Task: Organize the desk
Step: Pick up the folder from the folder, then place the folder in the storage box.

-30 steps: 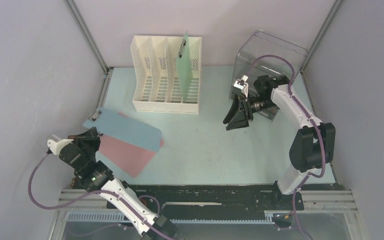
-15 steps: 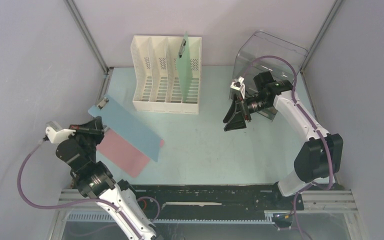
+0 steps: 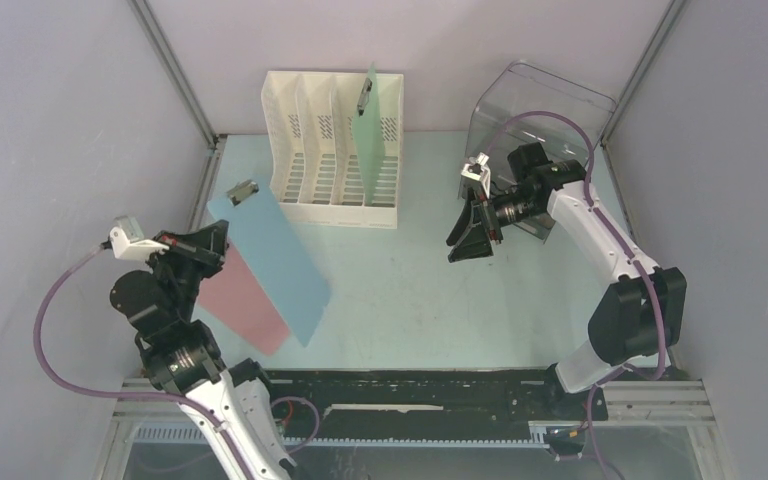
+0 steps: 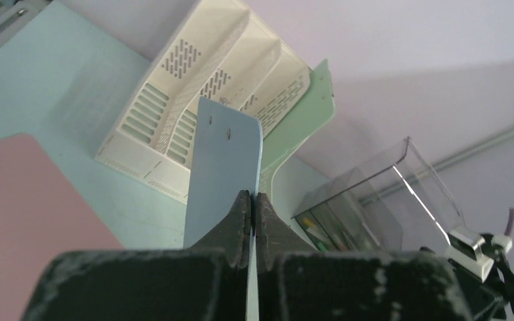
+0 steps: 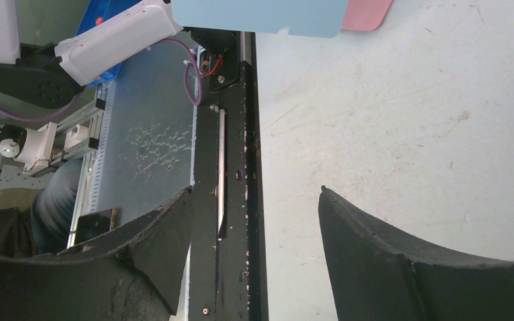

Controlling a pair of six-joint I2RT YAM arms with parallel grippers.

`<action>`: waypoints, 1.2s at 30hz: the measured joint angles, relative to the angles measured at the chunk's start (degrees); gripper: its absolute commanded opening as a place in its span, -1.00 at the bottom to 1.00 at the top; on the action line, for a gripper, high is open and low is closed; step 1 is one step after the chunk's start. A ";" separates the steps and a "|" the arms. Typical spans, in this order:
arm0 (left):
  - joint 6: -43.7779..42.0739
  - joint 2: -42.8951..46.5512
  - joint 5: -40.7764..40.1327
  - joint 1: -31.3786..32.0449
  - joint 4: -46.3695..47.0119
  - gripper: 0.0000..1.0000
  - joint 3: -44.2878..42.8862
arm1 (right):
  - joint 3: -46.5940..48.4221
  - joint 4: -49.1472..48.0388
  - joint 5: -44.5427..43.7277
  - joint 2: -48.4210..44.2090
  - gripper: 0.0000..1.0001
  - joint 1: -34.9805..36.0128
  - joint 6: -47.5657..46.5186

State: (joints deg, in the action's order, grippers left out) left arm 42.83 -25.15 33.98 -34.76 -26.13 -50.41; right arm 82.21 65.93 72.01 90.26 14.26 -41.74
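The desk is a pale mint tabletop. My left gripper is shut on the long edge of a blue clipboard, which is lifted and tilted, its metal clip end toward the white file rack. In the left wrist view the board stands edge-on between the shut fingers. A pink clipboard lies flat on the desk beneath it. A green clipboard stands in the rack's right slot. My right gripper hangs open and holds nothing over the desk's right half.
A clear plastic box on its side at the back right holds pens. Grey walls with metal posts close in the desk on three sides. A black rail runs along the near edge.
My left arm has raised the blue clipboard off the pink one and swung its clip end toward the rack. The right arm shifted slightly, its gripper staying open.
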 measured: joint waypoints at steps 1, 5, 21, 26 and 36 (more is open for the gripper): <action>-0.31 -0.24 0.94 0.83 1.22 -1.00 0.00 | 0.00 0.02 0.00 0.00 0.50 0.00 -0.07; -0.44 -0.48 2.16 2.49 3.76 -1.00 0.00 | 0.00 0.04 0.00 0.00 0.51 0.00 -0.15; -2.40 -9.33 -5.95 22.36 9.16 -1.00 0.04 | 0.00 0.11 0.07 2.25 0.51 1.07 -0.33; -3.56 -13.00 -9.46 27.85 9.33 -1.00 0.02 | 0.00 0.11 0.07 3.21 0.51 1.16 -0.33; -6.36 -20.37 -13.53 30.51 8.50 -1.00 -7.72 | 0.00 0.11 0.07 3.28 0.51 1.16 -0.37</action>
State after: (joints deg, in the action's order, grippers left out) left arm 36.47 -45.52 20.45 -4.25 -17.63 -58.13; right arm 82.21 66.04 72.07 93.54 15.42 -42.11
